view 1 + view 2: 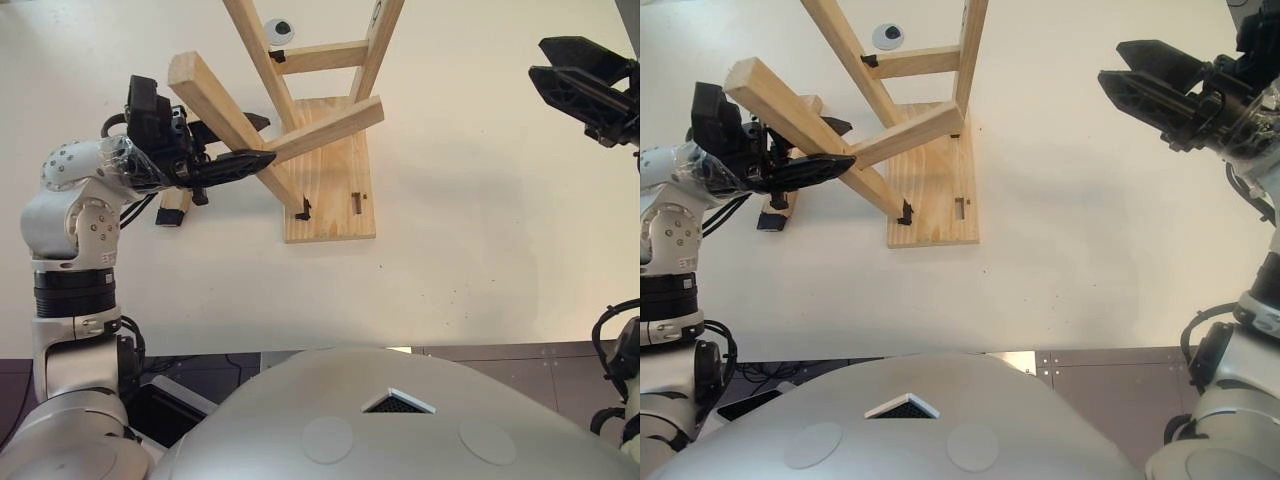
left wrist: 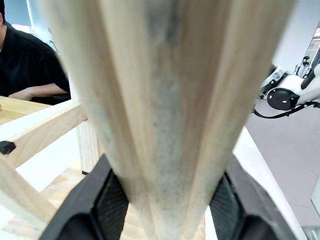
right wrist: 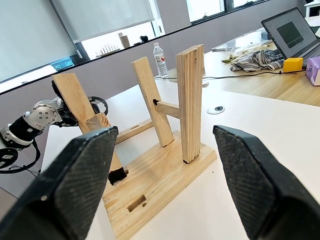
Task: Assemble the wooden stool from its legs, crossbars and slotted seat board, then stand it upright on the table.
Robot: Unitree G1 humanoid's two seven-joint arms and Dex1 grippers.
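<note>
Left fingers (image 1: 235,165) clamped on tilted leg (image 1: 215,95), I reckon to seat its foot in the seat board (image 1: 335,200); right fingers (image 1: 1160,65) wide, well right of board

2 legs (image 3: 190,100) stand on the far end of the seat board (image 1: 335,185).

White table (image 1: 480,260), slotted seat board (image 1: 330,190) flat, small round disc (image 1: 279,30)
</note>
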